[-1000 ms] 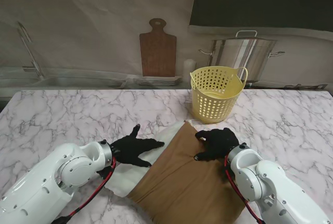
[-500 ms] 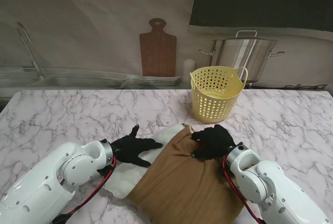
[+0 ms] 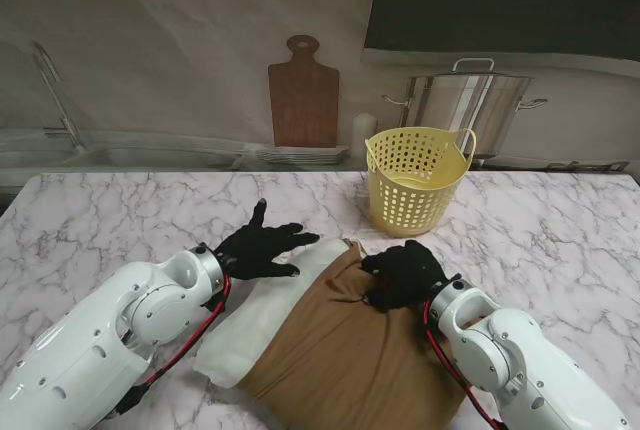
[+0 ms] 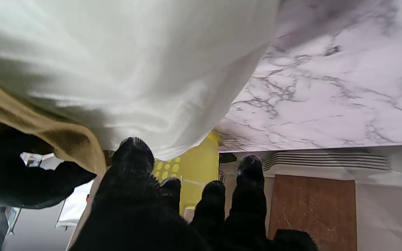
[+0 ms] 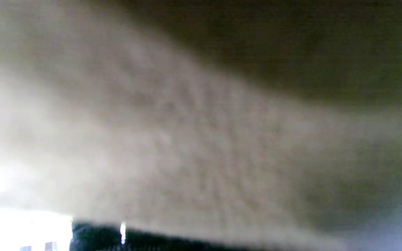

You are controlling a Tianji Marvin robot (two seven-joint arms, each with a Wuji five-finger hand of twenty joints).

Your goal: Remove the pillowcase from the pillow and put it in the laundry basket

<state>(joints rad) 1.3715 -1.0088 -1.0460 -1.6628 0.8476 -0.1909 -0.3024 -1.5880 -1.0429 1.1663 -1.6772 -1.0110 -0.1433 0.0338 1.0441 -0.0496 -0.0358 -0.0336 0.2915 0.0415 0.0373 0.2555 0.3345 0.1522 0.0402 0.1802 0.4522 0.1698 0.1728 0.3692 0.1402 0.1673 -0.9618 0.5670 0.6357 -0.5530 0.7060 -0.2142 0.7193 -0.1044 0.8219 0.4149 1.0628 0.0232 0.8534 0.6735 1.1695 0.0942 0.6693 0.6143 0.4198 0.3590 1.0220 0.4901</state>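
A white pillow (image 3: 262, 318) lies on the marble table, its right part still inside a brown pillowcase (image 3: 345, 365). My right hand (image 3: 402, 272) is shut on the pillowcase's far edge, bunching the cloth. My left hand (image 3: 262, 246) is open, fingers spread, hovering by the bare white corner of the pillow. In the left wrist view the white pillow (image 4: 124, 69) fills the upper left of the frame, with the brown pillowcase (image 4: 40, 129) hem beside my fingers (image 4: 133, 157). The right wrist view shows only blurred brown pillowcase (image 5: 201, 132). The yellow laundry basket (image 3: 415, 180) stands farther from me, beyond my right hand.
A wooden cutting board (image 3: 303, 95) leans on the back wall, with a steel pot (image 3: 468, 100) to its right behind the basket. A stack of plates (image 3: 300, 156) sits at the board's foot. Bare marble table (image 3: 130, 220) stretches to the left.
My left hand has lifted and moved farther from me beside the pillow's far white corner. My right hand has pulled the pillowcase edge a little leftward, bunching it. More white pillow shows.
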